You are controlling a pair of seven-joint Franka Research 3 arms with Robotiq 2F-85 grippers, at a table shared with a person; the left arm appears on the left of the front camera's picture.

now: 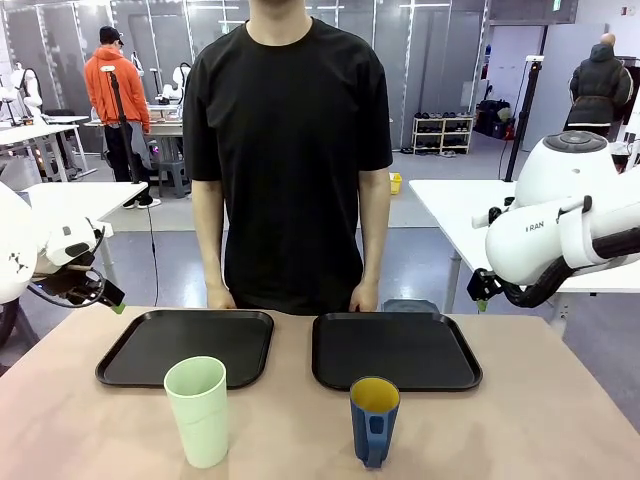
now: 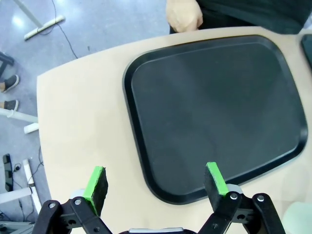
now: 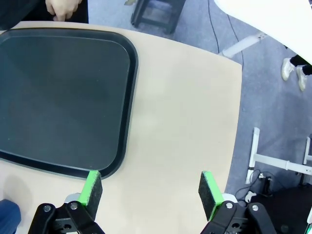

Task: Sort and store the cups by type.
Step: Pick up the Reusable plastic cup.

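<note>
You are looking across a pale tan counter (image 1: 560,400) in a big workshop with a grey floor, white tables and shelving behind. A person (image 1: 288,150) in a black shirt stands at the far edge, middle of your view, fingers resting by the trays' far rims. Your left arm (image 1: 20,250) sits out at the left side and your right arm (image 1: 560,230) at the right, both raised off the counter. Two black trays lie side by side, slightly apart: the left tray (image 1: 190,345) and the right tray (image 1: 395,350), both bare inside. A dark-grey stool stands on the floor beyond the counter's far edge, behind the right tray. The mint-green tumbler (image 1: 199,410) stands upright on the counter just in front of the left tray's near rim. The dark blue mug (image 1: 374,420), yellow inside, stands upright just in front of the right tray, handle towards you. The left hand (image 2: 156,183) is released, pads wide, above the left tray's outer corner. The right hand (image 3: 151,190) is released too, above bare counter beside the right tray's corner
</note>
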